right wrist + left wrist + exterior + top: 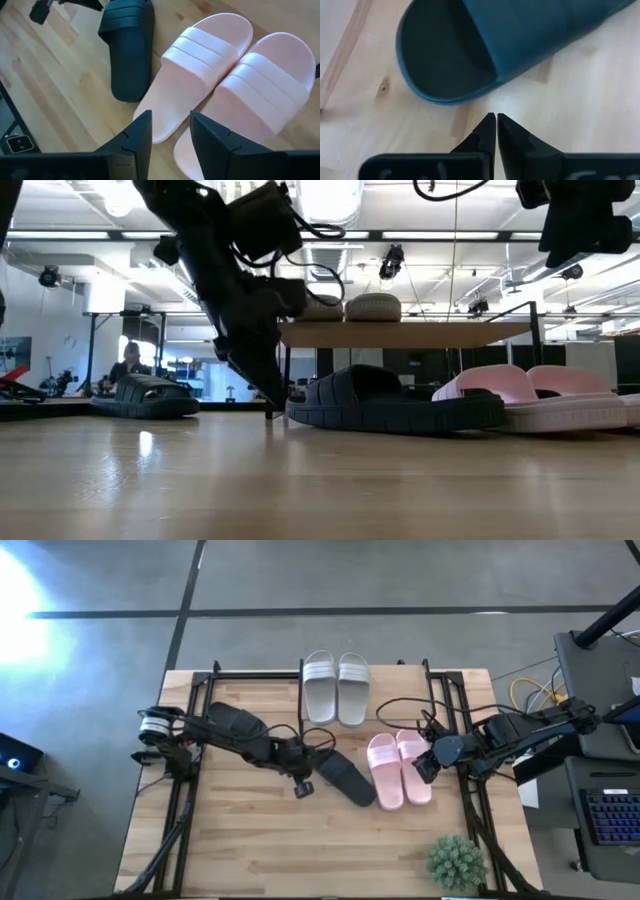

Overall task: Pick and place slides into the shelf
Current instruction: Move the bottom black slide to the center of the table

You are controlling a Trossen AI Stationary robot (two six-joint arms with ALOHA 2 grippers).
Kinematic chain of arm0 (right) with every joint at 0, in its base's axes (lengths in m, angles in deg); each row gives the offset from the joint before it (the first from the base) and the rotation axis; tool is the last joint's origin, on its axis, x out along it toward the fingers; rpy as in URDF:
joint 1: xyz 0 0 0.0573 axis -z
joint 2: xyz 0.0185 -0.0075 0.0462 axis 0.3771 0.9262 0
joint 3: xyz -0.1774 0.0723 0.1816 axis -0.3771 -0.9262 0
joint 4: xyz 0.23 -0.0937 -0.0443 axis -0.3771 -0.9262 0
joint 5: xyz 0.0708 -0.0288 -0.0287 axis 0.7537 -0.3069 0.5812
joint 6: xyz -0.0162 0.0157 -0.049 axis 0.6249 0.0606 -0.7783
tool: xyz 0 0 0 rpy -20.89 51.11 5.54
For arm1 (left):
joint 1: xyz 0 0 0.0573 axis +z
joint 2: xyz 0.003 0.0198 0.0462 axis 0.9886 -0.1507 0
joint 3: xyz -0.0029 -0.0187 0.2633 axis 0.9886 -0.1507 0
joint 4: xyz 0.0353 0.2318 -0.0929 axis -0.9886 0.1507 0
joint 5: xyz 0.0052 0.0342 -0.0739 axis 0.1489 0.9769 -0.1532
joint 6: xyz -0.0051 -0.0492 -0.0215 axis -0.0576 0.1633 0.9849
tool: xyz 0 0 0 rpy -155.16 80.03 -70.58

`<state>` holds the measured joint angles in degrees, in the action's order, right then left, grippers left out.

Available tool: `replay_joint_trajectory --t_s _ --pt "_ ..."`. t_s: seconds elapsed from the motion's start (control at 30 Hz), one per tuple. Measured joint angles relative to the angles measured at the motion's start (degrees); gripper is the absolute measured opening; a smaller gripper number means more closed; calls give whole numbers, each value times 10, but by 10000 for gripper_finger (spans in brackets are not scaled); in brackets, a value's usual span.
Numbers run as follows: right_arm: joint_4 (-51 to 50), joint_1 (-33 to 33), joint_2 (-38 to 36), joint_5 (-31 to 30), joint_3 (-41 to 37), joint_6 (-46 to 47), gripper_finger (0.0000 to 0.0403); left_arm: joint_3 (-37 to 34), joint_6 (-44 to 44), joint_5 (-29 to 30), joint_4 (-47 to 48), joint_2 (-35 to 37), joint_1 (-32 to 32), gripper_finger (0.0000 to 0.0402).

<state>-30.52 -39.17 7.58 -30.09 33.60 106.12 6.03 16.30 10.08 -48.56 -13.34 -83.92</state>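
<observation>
A black slide (345, 778) lies sole-down mid-table, and a second black slide (232, 723) lies at the left under my left arm. My left gripper (496, 118) is shut on nothing. Its tips point down at the tabletop just short of the first black slide's rounded end (440, 97), without touching it. The pink pair (400, 768) lies side by side at the right. My right gripper (170, 120) hovers open above the ends of the pink pair (225, 75). The grey pair (335, 687) rests on the shelf (440, 333) at the far edge.
A small green plant (457, 861) stands near the front right corner. Black frame rails (185, 810) run along both sides of the table. Bare wood lies open across the table's near half (300, 850).
</observation>
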Motion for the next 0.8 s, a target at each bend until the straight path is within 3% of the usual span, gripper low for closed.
replay_joint_trajectory --t_s 0.23,0.37,0.5,0.63,0.8 --pt "-2 0 0 -4 0 -3 125 5 0 71 -70 -46 16 0" --pt "-3 0 0 -5 0 -2 124 37 0 76 -149 -87 24 0" --pt "-4 0 0 -5 0 2 121 94 -1 74 -154 -140 26 0" --pt "-4 0 0 -4 0 14 123 146 -2 76 -89 -169 26 0" --pt "-5 0 0 -4 -1 15 125 161 -26 99 16 -148 25 0"
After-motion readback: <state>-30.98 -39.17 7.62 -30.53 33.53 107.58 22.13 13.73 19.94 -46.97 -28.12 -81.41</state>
